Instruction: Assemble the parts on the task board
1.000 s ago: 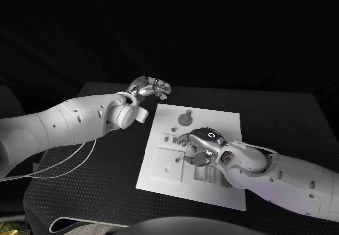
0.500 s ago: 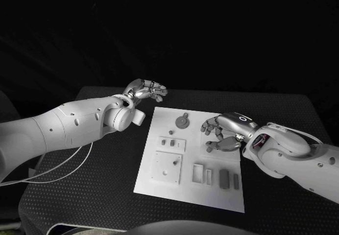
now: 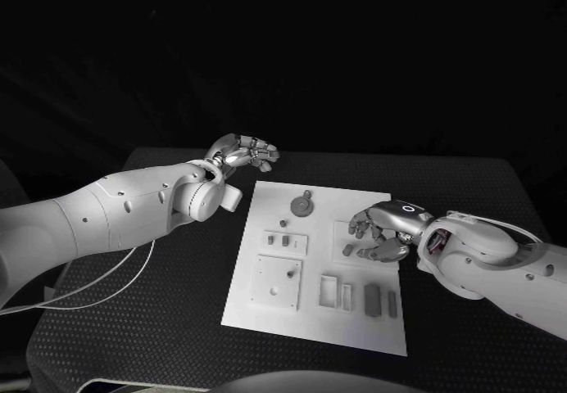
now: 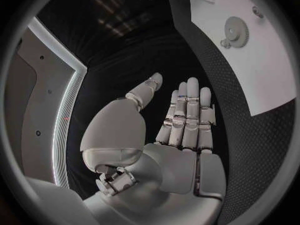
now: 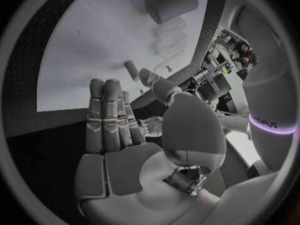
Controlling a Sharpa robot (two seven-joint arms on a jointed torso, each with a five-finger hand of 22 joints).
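The white task board (image 3: 310, 315) lies in the middle of the black table. A grey gear (image 3: 305, 205) rests on its far end, with small grey parts (image 3: 283, 240) and a square plate (image 3: 278, 281) nearer me. My right hand (image 3: 380, 231) hovers over the board's right side, fingers bent down, holding nothing. A short grey peg (image 3: 350, 250) lies by its fingertips; in the right wrist view this peg (image 5: 131, 70) sits just past the thumb (image 5: 152, 83). My left hand (image 3: 246, 151) hangs beyond the board's far left corner, and in the left wrist view that hand (image 4: 178, 130) holds nothing.
Two dark bars (image 3: 382, 300) and pale slots (image 3: 337, 293) sit at the board's near right. One bar is a thick grey cylinder (image 5: 172, 5) lying beside the slots. White cables (image 3: 106, 282) trail over the table under my left arm.
My right hand has moved from the board's middle toward its right edge, uncovering the slots and bars. My left hand has hardly moved.
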